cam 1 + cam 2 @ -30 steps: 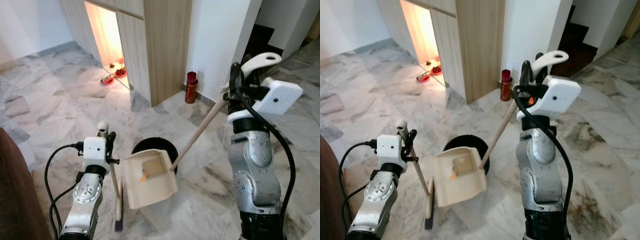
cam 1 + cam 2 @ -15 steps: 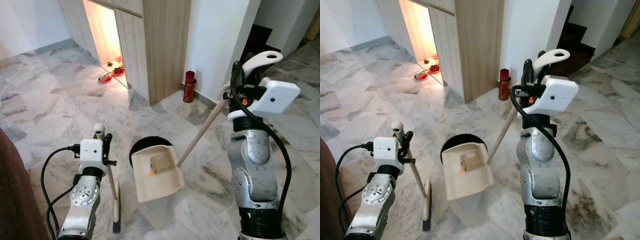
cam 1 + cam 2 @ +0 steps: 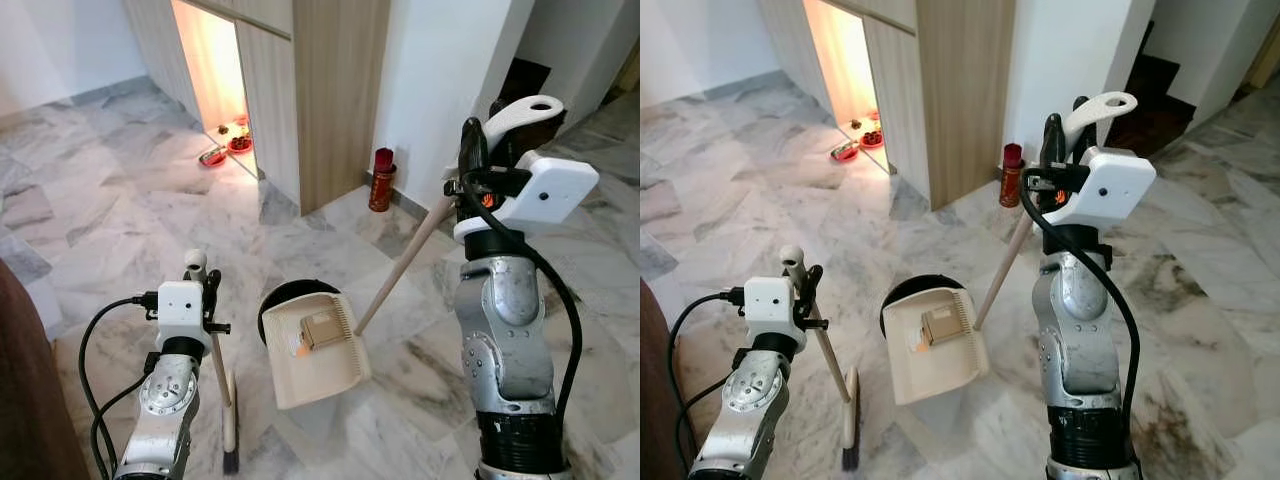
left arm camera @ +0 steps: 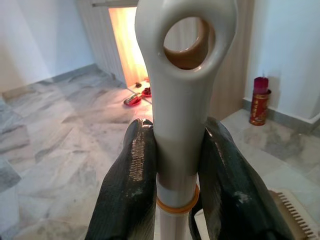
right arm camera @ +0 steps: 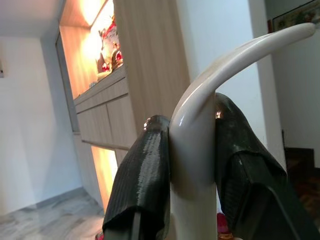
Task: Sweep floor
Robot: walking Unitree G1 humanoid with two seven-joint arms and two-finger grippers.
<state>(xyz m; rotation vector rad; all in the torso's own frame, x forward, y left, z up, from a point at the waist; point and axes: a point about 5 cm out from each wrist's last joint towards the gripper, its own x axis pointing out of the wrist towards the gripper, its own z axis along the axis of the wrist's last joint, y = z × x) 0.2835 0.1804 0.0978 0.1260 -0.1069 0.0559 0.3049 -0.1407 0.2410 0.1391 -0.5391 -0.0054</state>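
Observation:
My left gripper (image 3: 205,287) is shut on the white top of a short wooden broom handle (image 4: 182,95), just below its hanging hole. The broom stands nearly upright with its brush head (image 3: 230,432) on the marble floor by my left side. My right gripper (image 3: 478,152) is held high and is shut on the curved white grip (image 5: 200,130) of a long wooden dustpan handle (image 3: 400,270). The cream dustpan (image 3: 312,378) hangs tilted over a round black bin (image 3: 283,295). A brown flat piece (image 3: 321,328) and a small orange bit (image 3: 296,349) lie in the pan.
A wooden cabinet (image 3: 335,90) and a white wall (image 3: 440,70) stand ahead, with a red canister (image 3: 382,180) at their foot. Red bowls (image 3: 226,147) sit in a lit niche. A dark brown surface (image 3: 22,400) borders my left. Open marble floor lies ahead left.
The dustpan has swung a little to the right and turned flatter above the black bin. The broom still stands about as upright. Both grippers keep their hold.

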